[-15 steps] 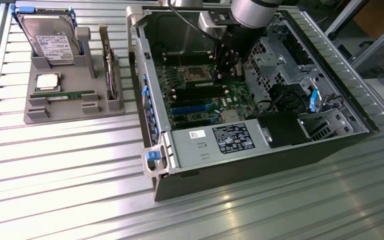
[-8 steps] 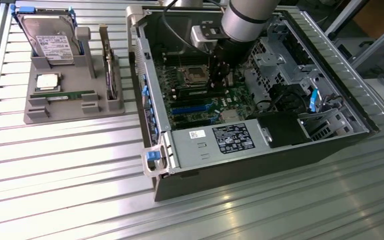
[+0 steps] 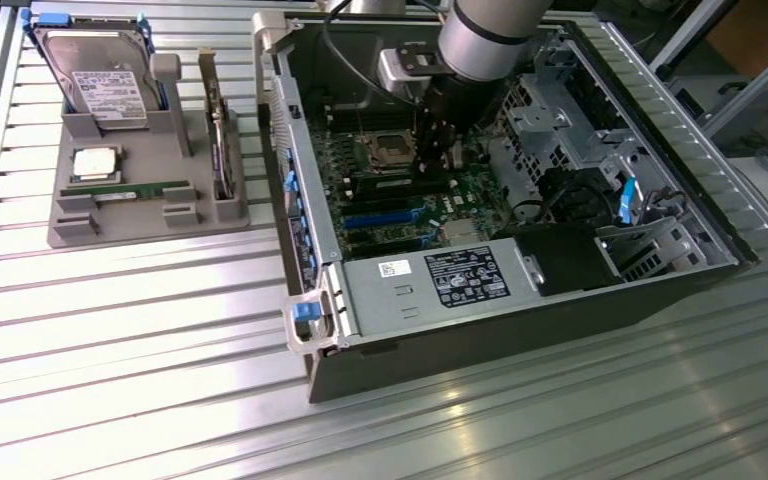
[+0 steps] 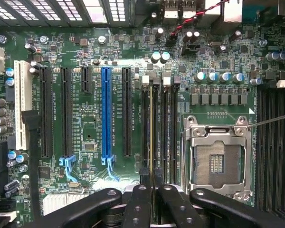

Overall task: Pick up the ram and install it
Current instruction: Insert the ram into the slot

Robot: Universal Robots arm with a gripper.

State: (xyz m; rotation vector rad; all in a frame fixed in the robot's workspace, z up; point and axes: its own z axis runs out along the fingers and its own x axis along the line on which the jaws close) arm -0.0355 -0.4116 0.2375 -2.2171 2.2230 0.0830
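Observation:
My gripper (image 4: 155, 191) is shut on the ram (image 4: 152, 133), which I see edge-on as a thin line running along the black memory slots (image 4: 167, 128) of the green motherboard (image 4: 90, 142). The stick stands upright in line with one slot; whether it is seated I cannot tell. In the exterior view the gripper (image 3: 431, 150) reaches down into the open computer case (image 3: 357, 300), just beside the empty processor socket (image 3: 391, 148). Another alike ram stick (image 3: 127, 190) lies in the grey holder (image 3: 144, 225) at the exterior view's left.
The grey holder also carries a hard drive (image 3: 97, 70) and a square silver processor (image 3: 95, 162). Inside the case sit the power supply (image 3: 424, 285), drive cages (image 3: 544, 110) and cables. Expansion slots, one of them blue (image 4: 106, 114), flank the memory slots, with the open socket (image 4: 218, 159) on the other side.

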